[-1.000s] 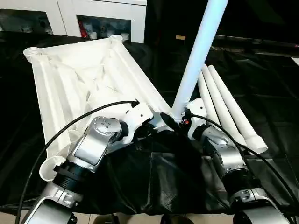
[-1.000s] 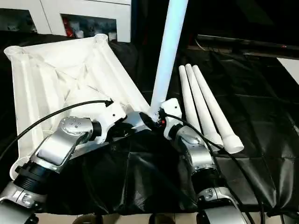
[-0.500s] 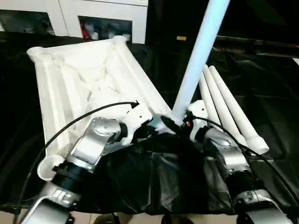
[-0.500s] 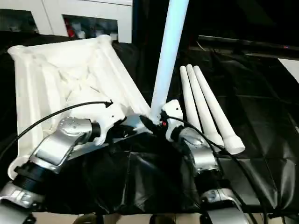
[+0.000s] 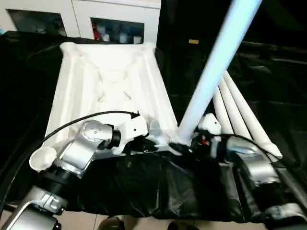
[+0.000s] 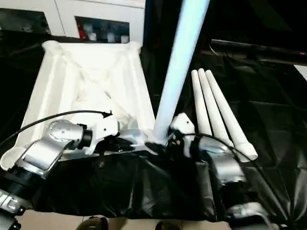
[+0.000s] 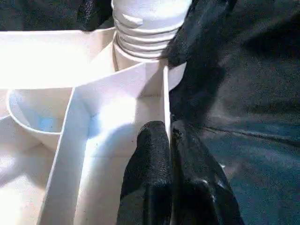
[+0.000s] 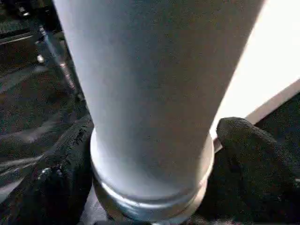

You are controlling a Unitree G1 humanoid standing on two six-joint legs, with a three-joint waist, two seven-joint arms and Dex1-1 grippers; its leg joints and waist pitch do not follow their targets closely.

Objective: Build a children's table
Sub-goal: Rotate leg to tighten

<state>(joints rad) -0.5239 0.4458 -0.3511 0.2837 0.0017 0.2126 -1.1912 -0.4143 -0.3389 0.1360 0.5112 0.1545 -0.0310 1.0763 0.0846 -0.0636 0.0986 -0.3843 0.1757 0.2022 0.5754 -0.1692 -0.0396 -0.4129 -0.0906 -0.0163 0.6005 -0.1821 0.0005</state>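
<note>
At the tabletop's (image 5: 96,76) near corner, left gripper (image 7: 169,136) pinches a rib; right gripper (image 8: 154,168) seemingly hugs the upright leg (image 5: 216,67).

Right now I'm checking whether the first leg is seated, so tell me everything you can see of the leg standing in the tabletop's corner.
The standing leg is a long, smooth white plastic tube, leaning slightly and rising out of the picture. Its threaded lower end sits in the round socket at the near right corner of the upturned tabletop, with several thread rings still showing above the socket rim. The right end effector has a black finger on each side of its base. The left end effector pinches a tabletop rib beside the socket.
</note>
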